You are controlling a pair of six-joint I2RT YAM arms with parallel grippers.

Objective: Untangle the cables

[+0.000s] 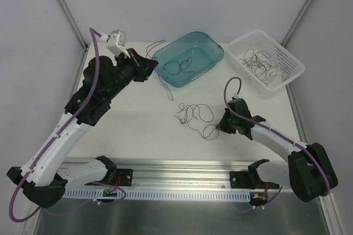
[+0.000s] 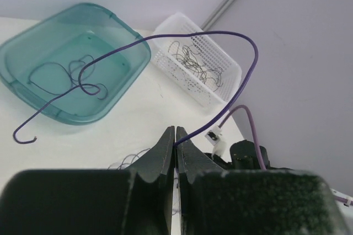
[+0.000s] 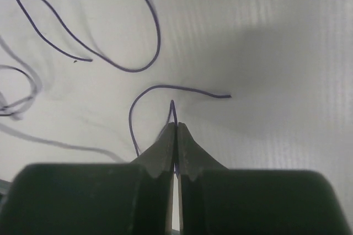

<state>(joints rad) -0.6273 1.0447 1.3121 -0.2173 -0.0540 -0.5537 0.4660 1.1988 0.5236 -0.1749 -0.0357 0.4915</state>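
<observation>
My left gripper (image 1: 148, 67) (image 2: 175, 130) hovers at the left rim of the teal bin (image 1: 216, 49), shut on one thin purple cable (image 2: 193, 32). That cable arches up from the jaws, runs over the bin and ends in a small hook. A loose tangle of thin dark cables (image 1: 193, 115) lies mid-table. My right gripper (image 1: 219, 127) (image 3: 176, 126) sits low at the tangle's right side, shut on a strand; a small loop of that cable (image 3: 182, 87) pokes out above the fingertips. More cable loops (image 3: 138, 67) lie on the white surface just beyond.
The teal bin (image 2: 129, 72) holds a looped cable. A white mesh basket (image 1: 292, 61) (image 2: 229, 78) at the back right holds several tangled cables. A metal rail (image 1: 182, 169) runs along the near edge between the arm bases.
</observation>
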